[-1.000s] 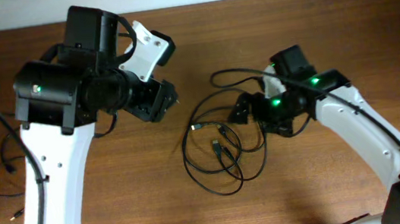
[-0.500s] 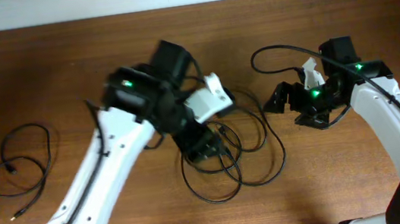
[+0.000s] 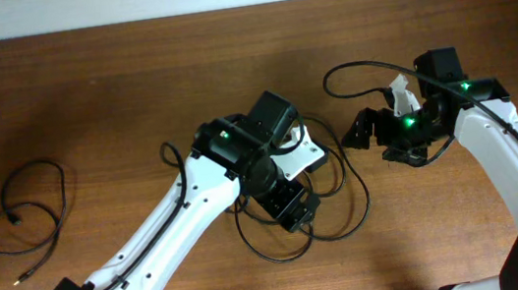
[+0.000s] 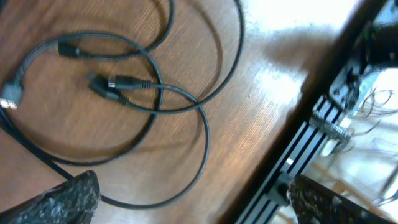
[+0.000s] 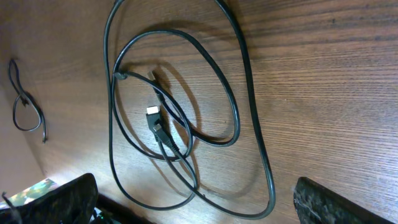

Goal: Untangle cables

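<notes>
Since half a second before, the left arm had swung further toward the middle of the table [image 3: 114, 93]. That brought the left gripper [image 3: 292, 210] over the tangled cables [image 3: 330, 196], its fingers [image 4: 74, 196] spread wide with nothing between them. The tangle lay flat on the wood in overlapping loops, with plug ends [image 4: 109, 87] inside. The right gripper [image 3: 364, 132] hung near the tangle's upper right edge, likewise spread and empty. A separate cable [image 3: 65, 194] lay well apart at the left.
</notes>
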